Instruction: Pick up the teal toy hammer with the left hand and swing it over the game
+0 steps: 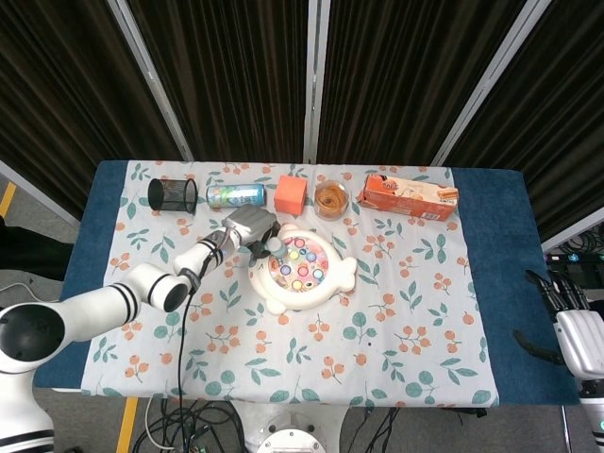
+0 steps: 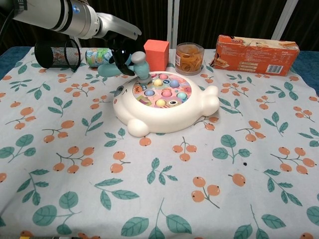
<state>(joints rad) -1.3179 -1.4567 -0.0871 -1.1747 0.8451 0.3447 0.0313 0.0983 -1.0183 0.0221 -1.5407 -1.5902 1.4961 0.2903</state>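
Teal toy hammer (image 2: 130,66) handle partly hidden by gripping left hand (image 2: 121,44), right hand (image 1: 578,332) cropped, fingers unclear

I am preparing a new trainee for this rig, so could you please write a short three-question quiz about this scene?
1. True or false: the left robot hand holds the teal toy hammer over the white whale-shaped plastic game.
2. What lies directly left of the orange cube? A) black mesh cup B) green can C) orange carton
3. Which hand stays off the flowered tablecloth?

Key: 1 true; 2 B, the green can; 3 the right robot hand.
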